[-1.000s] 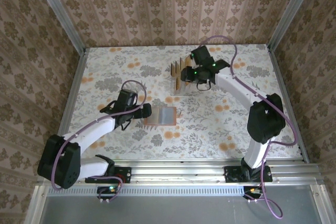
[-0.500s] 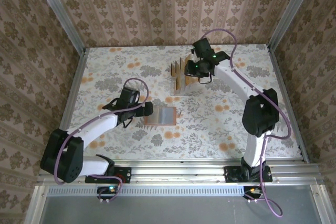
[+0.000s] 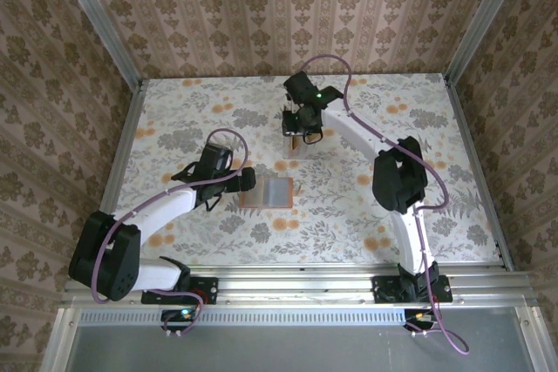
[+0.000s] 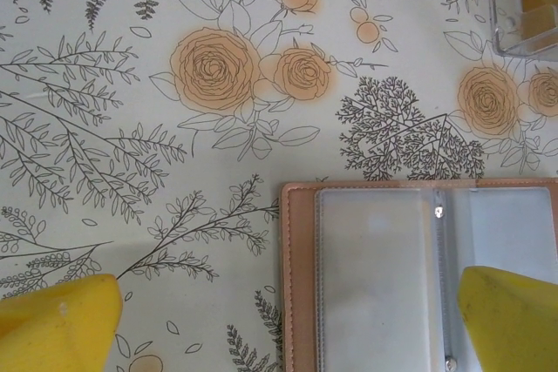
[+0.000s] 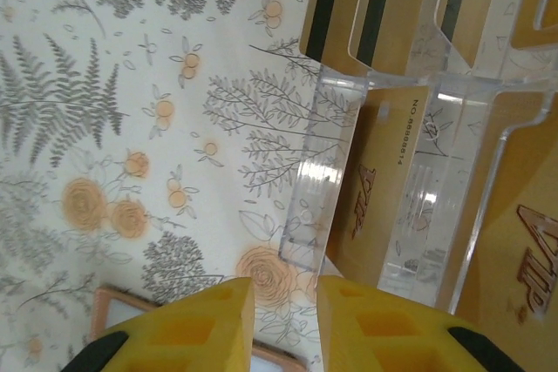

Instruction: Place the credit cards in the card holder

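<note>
- Clear stand point(image 5: 318, 189) holds the credit cards point(image 5: 344, 15) upright in its slots; the right gripper point(image 5: 283, 320) hangs over the stand, jaws narrowed to a slim gap, gripping nothing
- Card holder point(image 4: 410, 276) lies open on the table point(image 4: 131, 84), clear pockets facing up; the left gripper point(image 4: 283, 324) is spread wide over its edge, holding nothing

Print on the credit cards point(image 5: 384, 180), right wrist view

One tan card behind the clear stand point(image 5: 318, 189) carries a sideways line starting "NO." followed by a row of digits (too small to read with certainty). Larger reddish-brown stylised lettering runs along this card and the one beside it, cut off and not legible.
</note>
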`<state>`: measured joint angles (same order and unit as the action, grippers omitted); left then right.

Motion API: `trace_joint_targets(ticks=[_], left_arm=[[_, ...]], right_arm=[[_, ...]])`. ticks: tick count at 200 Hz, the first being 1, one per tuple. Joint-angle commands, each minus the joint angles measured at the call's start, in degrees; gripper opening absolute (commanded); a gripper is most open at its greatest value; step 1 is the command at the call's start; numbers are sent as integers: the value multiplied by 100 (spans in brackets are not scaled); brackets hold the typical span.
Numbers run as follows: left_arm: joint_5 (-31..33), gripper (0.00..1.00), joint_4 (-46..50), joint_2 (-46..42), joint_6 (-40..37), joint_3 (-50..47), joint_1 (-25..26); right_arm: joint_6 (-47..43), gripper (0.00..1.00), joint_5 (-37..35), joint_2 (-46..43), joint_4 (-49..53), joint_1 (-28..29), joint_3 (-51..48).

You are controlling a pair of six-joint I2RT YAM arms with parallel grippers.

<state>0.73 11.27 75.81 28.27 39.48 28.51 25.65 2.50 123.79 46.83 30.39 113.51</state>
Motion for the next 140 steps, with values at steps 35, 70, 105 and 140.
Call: trace_joint_targets(ticks=[35, 70, 105, 140], left_arm=[[-137, 100, -219, 21, -37, -72, -25], [-171, 100, -292, 24, -30, -103, -56], [-212, 100, -352, 29, -32, -134, -84], [-249, 100, -419, 27, -15, -195, -115]], right_arm=[[-87, 26, -640, 532, 721, 116, 690], [-99, 26, -751, 827, 909, 153, 1016], [-109, 26, -910, 1096, 1130, 173, 1336], [-121, 25, -927, 1311, 1267, 185, 1595]])
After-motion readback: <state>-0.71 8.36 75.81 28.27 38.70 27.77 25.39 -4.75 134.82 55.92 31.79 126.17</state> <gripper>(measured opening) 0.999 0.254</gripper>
